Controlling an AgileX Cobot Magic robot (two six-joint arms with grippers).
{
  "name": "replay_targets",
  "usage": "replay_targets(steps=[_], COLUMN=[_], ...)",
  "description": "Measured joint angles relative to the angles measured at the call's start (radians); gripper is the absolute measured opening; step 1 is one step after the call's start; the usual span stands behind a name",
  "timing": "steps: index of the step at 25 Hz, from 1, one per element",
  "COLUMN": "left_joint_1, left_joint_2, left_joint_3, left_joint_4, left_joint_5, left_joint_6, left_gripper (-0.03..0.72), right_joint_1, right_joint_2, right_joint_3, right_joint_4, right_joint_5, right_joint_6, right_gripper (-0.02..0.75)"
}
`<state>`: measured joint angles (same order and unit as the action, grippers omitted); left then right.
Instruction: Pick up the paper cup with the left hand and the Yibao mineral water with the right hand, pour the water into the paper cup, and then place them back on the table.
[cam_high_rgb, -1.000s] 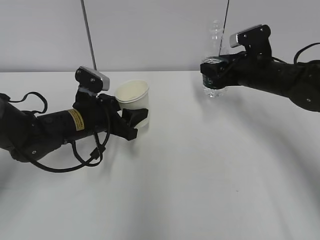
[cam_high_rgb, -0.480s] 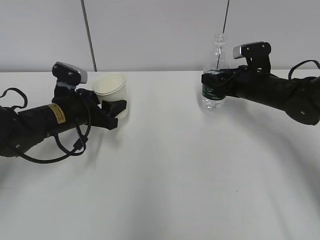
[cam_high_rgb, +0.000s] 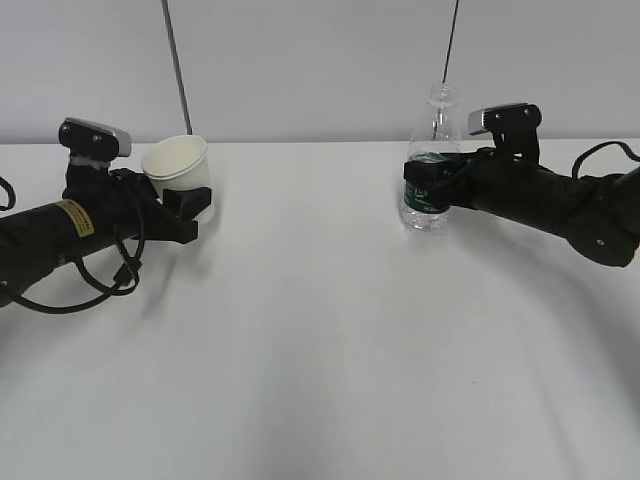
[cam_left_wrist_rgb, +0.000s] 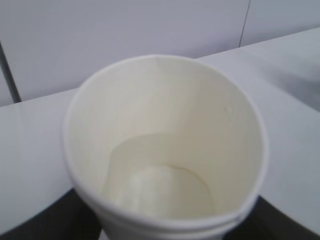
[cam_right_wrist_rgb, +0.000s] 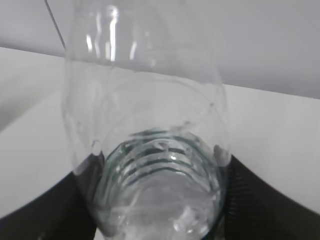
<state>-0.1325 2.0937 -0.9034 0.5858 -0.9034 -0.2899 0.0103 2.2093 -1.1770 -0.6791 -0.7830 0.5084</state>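
The white paper cup (cam_high_rgb: 178, 163) is held at the left, and my left gripper (cam_high_rgb: 190, 207) is shut on its lower half, low over the table (cam_high_rgb: 320, 340). In the left wrist view the paper cup (cam_left_wrist_rgb: 165, 145) fills the frame, cream inside, with dark fingers (cam_left_wrist_rgb: 45, 220) at both bottom corners. The Yibao mineral water (cam_high_rgb: 430, 150), clear and uncapped with a green label, stands upright at the right with its base at the tabletop. My right gripper (cam_high_rgb: 424, 192) is shut round the label. The right wrist view looks down the bottle (cam_right_wrist_rgb: 150, 120) between the black fingers (cam_right_wrist_rgb: 270, 210).
The white tabletop ends at a back edge against a pale grey wall (cam_high_rgb: 320, 70). Two thin dark vertical lines (cam_high_rgb: 176, 60) run up that wall. Both black arms lie low along the table, with cables looping beside the left one.
The arms have drawn apart, and the right one has come down. The left one carried the cup leftward. The right one lowered the bottle to the tabletop.
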Motion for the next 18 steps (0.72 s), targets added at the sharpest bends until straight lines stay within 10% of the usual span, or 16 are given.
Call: replay_targets(steps=[18], left_joint_1=[0.037], left_joint_2=[0.000], left_joint_3=[0.000], left_joint_4=[-0.042], left_joint_5=[0.000], left_joint_6=[0.065], left_gripper=[0.400], right_joint_1=[0.000], right_joint_2=[0.033], right_joint_3=[0.000], right_joint_4=[0.009], right_joint_5=[-0.092], right_joint_6=[-0.042], right_gripper=[0.472])
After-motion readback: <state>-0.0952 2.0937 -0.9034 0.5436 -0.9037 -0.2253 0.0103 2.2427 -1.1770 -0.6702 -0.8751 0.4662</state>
